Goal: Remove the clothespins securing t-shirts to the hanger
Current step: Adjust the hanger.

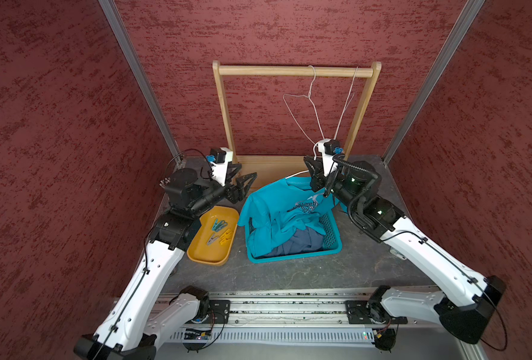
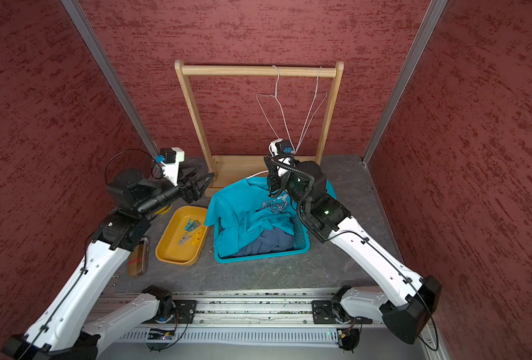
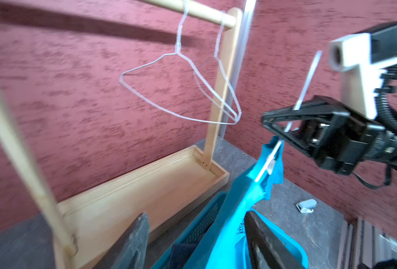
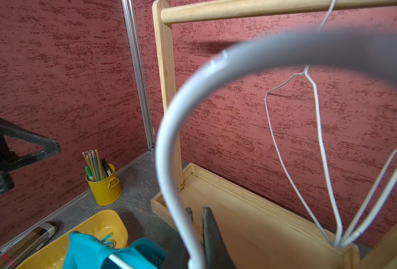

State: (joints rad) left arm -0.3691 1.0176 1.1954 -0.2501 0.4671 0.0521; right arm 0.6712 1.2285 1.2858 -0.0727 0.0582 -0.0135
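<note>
Left arm (image 1: 152, 274): from lower left of frame, reaching toward centre; left gripper (image 1: 248, 171) jaws apart, empty. Right arm (image 1: 430, 249): from lower right, reaching toward centre; right gripper (image 3: 265, 119) pinched closed on hanger (image 3: 308, 81) wire.

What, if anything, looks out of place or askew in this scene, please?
The teal shirt sprawls half out of the basket, draped over its rim, with a white hanger in its collar, pinched by the right gripper. A small white object lies loose on the table near the right arm.
</note>
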